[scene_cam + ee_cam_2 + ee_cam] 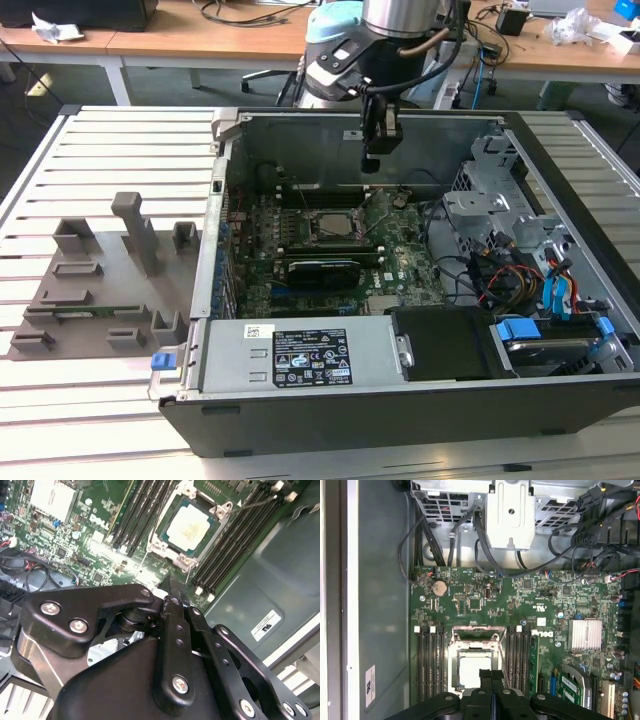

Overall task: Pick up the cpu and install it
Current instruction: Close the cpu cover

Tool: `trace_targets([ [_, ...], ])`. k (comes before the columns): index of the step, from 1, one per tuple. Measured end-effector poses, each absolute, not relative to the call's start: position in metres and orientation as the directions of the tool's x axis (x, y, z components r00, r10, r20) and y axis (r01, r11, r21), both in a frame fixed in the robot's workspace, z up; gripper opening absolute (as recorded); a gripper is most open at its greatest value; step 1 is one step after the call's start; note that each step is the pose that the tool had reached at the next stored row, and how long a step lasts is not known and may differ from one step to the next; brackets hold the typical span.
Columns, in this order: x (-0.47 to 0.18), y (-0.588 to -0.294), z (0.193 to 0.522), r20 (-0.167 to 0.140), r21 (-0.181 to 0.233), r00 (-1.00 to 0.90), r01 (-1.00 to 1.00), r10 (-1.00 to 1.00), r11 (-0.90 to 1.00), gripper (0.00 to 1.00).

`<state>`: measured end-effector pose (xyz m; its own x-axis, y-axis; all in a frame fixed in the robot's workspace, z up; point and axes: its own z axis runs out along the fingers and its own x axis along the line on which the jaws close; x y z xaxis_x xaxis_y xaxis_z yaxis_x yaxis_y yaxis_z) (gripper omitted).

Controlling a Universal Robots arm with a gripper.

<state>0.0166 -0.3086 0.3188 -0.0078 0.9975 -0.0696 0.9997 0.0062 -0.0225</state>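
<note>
The cpu (pixel 333 227) lies flat in its socket on the green motherboard (pixel 400 265) inside the open computer case (pixel 400 420). Its pale silver top shows in both wrist views (pixel 189 527) (pixel 475 666), framed by the metal socket bracket. My gripper (pixel 370 160) hangs above the board, a little up and toward the exterior view's right of the socket, apart from the chip. Its black fingers (pixel 491 677) are pressed together with nothing between them, and their tips (pixel 167 583) point at the socket's edge.
Memory slots (pixel 230 540) flank the socket on both sides. A power supply (pixel 300 355) fills the case's near side, and a drive cage (pixel 500 200) with loose cables stands at the exterior view's right. Grey holder blocks (pixel 130 240) sit on the slatted table outside the case.
</note>
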Motion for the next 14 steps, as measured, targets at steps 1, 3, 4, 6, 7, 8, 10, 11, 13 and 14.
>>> trace_targets([
  [1,0.021,-0.309,0.319,-0.07,-0.023,-0.008,1.0,0.998,0.006,0.11],
  [3,0.027,-0.309,0.319,-0.07,-0.024,-0.008,1.0,0.998,0.006,0.11],
  [4,0.029,-0.309,0.319,-0.07,-0.024,-0.008,1.0,0.998,0.006,0.11],
  [6,0.037,-0.308,0.319,-0.07,-0.025,-0.008,1.0,0.998,0.006,0.11],
  [7,0.042,-0.308,0.319,-0.07,-0.026,-0.008,1.0,0.998,0.006,0.11],
  [8,0.045,-0.308,0.319,-0.07,-0.027,-0.008,1.0,0.998,0.006,0.11],
  [10,0.05,-0.308,0.319,-0.07,-0.028,-0.008,1.0,0.998,0.006,0.11],
  [11,0.053,-0.308,0.318,-0.07,-0.028,-0.008,1.0,0.998,0.006,0.11],
  [13,0.057,-0.308,0.318,-0.07,-0.029,-0.008,1.0,0.998,0.006,0.11],
  [14,0.059,-0.308,0.318,-0.07,-0.029,-0.008,1.0,0.998,0.006,0.11],
])
